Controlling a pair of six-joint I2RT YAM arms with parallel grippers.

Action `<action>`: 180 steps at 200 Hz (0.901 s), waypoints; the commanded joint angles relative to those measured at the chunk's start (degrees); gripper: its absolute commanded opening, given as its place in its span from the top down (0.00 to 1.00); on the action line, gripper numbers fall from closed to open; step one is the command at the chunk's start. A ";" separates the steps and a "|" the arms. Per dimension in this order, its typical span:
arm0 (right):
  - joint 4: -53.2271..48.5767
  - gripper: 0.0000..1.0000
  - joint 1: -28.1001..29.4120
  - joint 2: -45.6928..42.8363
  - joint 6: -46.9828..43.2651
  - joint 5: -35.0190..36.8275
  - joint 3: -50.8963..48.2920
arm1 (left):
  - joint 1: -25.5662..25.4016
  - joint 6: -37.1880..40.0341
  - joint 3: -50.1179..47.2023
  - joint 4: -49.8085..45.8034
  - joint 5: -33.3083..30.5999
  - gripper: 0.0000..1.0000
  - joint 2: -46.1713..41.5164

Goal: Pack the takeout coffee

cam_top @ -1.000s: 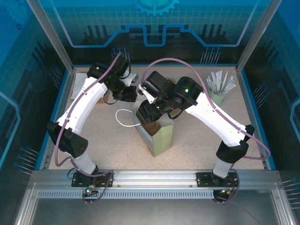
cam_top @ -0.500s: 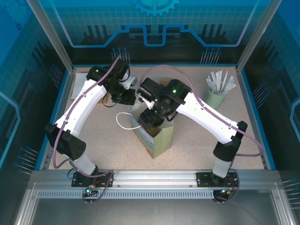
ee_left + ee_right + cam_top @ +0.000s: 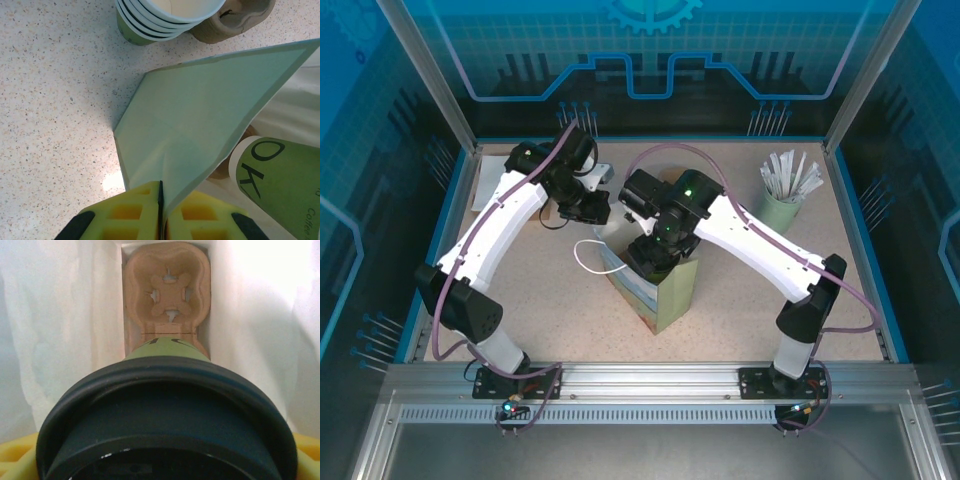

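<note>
Pinching paper bag [image 3: 200, 110] with left gripper [image 3: 160, 205] jaws together; clamping lidded coffee cup [image 3: 167, 405] in right gripper [image 3: 161, 454] jaws. Could snag pulp carrier [image 3: 167, 290] rim, upper centre, and tip if lowered off-centre.

Table [image 3: 740, 300]: pale beige top, finely speckled, with a blue border at the edges.

Centre: pale green paper bag [image 3: 665, 295] stands upright on the table. A white loop handle [image 3: 583, 256] hangs off its left side.

Far right corner: pale green cup [image 3: 782, 208] full of white wrapped straws, upright, well apart from the bag.

Left wrist view, beyond the bag: nested stack of green cups [image 3: 150, 25], white inside, stands on the table. Brown pulp carrier [image 3: 235, 22] sits just beside the stack, on its right.
</note>
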 commanded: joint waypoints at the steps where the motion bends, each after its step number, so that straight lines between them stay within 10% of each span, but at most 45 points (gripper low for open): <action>1: -1.16 0.17 -0.50 0.23 -1.02 0.78 -0.80 | -0.44 0.53 -0.27 0.71 1.76 0.89 -1.09; 180: 4.05 0.16 -1.89 3.17 -5.69 -0.08 -6.31 | -0.39 0.86 -1.81 -0.62 -6.72 0.62 1.16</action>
